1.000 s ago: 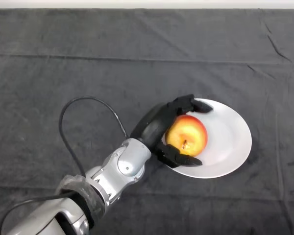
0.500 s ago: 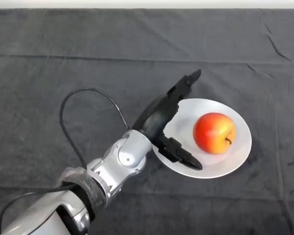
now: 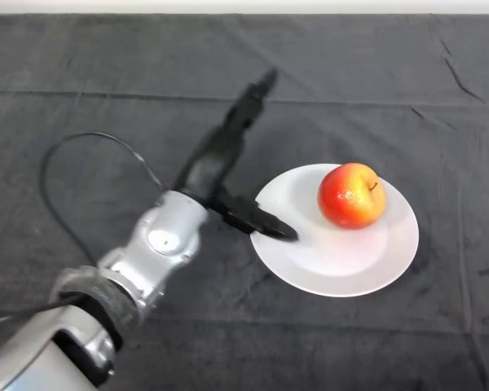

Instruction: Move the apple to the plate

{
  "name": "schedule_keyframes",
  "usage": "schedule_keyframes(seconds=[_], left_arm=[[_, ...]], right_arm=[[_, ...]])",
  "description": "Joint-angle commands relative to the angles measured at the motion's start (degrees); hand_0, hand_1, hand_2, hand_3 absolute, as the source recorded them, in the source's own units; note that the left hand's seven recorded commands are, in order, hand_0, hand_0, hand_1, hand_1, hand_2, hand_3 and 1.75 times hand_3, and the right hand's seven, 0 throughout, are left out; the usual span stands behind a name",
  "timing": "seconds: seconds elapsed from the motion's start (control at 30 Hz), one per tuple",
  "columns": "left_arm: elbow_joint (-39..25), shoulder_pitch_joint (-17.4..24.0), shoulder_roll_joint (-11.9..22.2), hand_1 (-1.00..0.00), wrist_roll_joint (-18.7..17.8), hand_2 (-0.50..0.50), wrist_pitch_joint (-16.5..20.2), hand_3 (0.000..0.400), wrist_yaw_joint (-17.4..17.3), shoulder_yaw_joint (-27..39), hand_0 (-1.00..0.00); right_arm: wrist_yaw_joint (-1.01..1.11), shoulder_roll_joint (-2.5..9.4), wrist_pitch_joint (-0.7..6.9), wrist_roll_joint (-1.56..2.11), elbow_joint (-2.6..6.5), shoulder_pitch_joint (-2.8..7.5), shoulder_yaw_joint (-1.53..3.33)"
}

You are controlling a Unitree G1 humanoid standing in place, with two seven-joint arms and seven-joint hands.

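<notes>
A red and yellow apple rests on the white plate, toward its back right part, stem up and to the right. My left hand hovers to the left of the plate, open, with its fingers stretched up and away and its thumb reaching to the plate's left rim. Nothing is held. A wide gap lies between the hand and the apple.
A dark wrinkled cloth covers the whole table. The silver-grey arm comes in from the lower left.
The hand let go of the apple, opened wide and drew back to the left, off the plate. The apple rolled to the right and settled on the plate.
</notes>
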Motion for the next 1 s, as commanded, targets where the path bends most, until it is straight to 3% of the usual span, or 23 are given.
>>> schedule_keyframes(seconds=[0.03, 1.0], left_arm=[[0.4, -1.3, 3.1, 0.00, -1.0, 0.00, -2.1, 0.000, 0.7, 2.4, 0.00], [1.0, 10.7, 15.9, 0.00, -5.7, 0.00, -9.2, 0.000, 4.2, 25.5, 0.00]], right_arm=[[0.76, -0.47, -0.74, 1.33, -1.01, -1.82, -0.81], [0.72, -0.43, -0.71, 1.30, -1.09, -1.79, -0.78]])
